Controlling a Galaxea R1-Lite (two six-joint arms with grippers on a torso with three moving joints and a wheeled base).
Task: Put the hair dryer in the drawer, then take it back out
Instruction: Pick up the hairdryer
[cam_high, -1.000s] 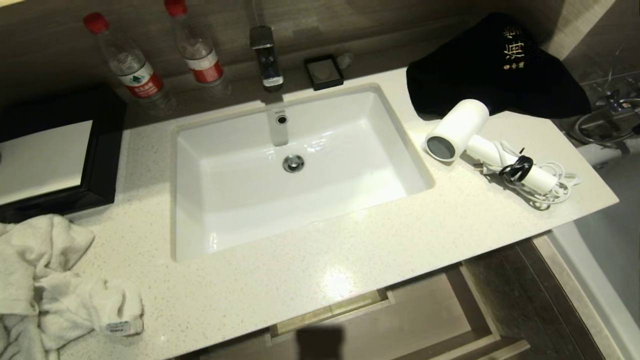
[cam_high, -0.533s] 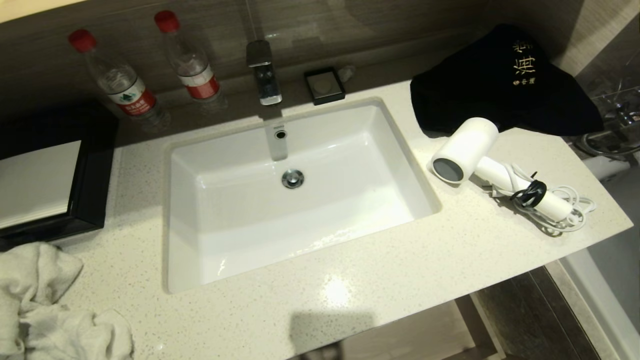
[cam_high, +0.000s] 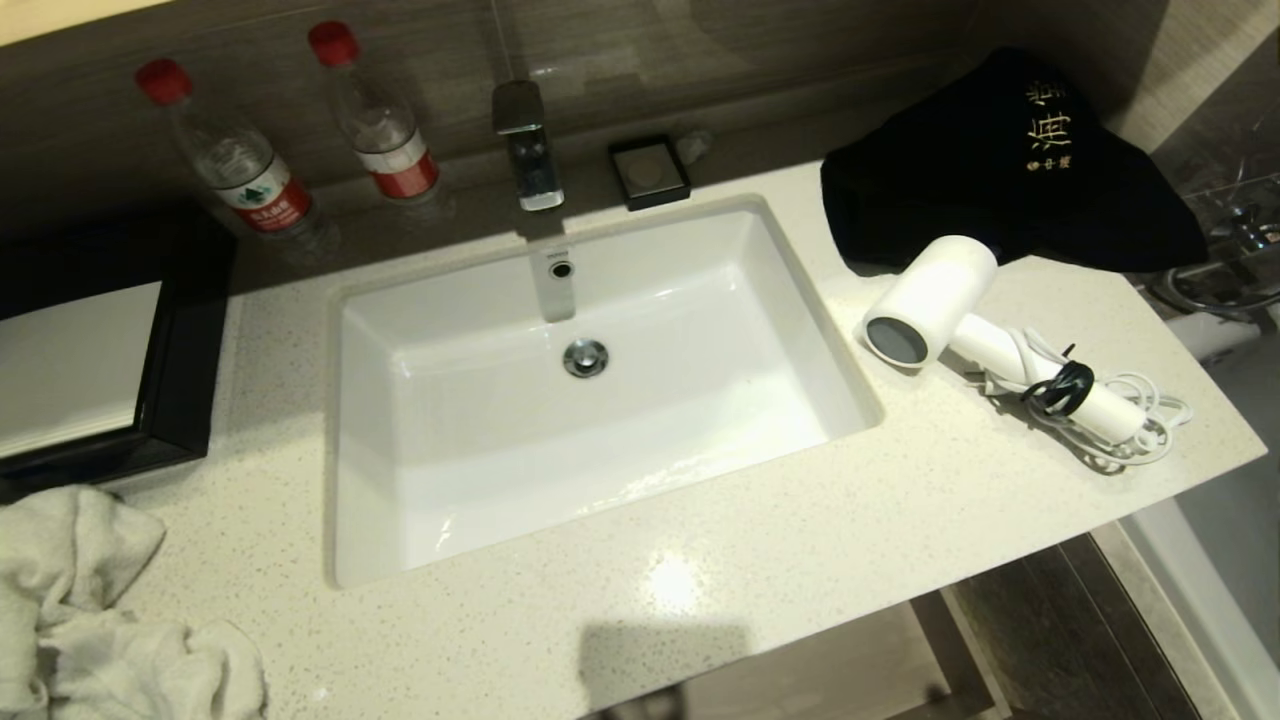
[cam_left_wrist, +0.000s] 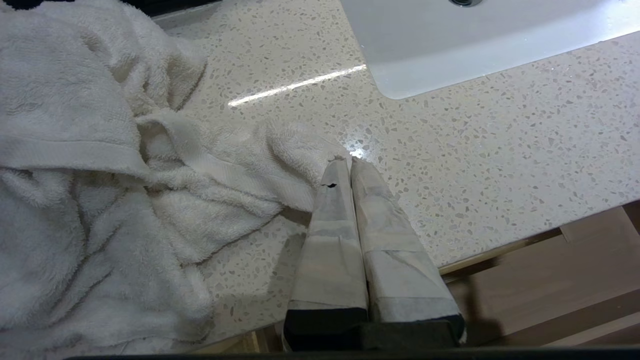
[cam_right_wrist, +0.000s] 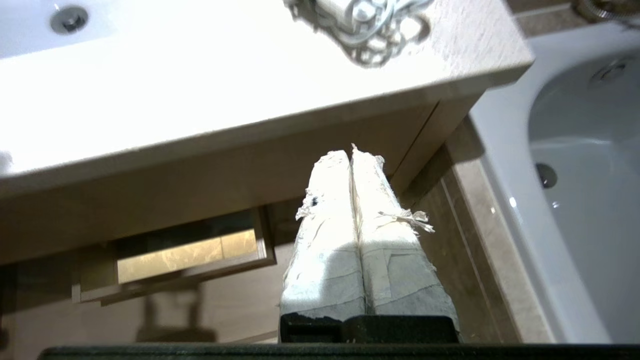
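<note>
Your view has shifted with the torso – hair dryer (cam_high: 930, 300) hasn't budged, far right on counter (cam_high: 800, 540). Right gripper (cam_right_wrist: 351, 156) pinched empty below edge – drawer (cam_right_wrist: 190, 255) ajar.

**Item count, vanity top**

We count two water bottles, red caps, upper left of the head frame: one (cam_high: 235, 165) further left, one (cam_high: 375, 120) nearer the faucet. One faucet (cam_high: 525, 145), top centre. One sink (cam_high: 800, 330), centre. One small dark square dish (cam_high: 650, 170), just right of the faucet. One hair dryer (cam_high: 935, 295), right. One black cloth (cam_high: 1010, 170) with gold lettering, upper right. One white towel (cam_high: 90, 610), lower left. One black-framed tray (cam_high: 180, 370), left edge. We see two grippers, wrist views only: left gripper (cam_left_wrist: 348, 160), right gripper (cam_right_wrist: 350, 154). One drawer (cam_right_wrist: 180, 252).
</note>
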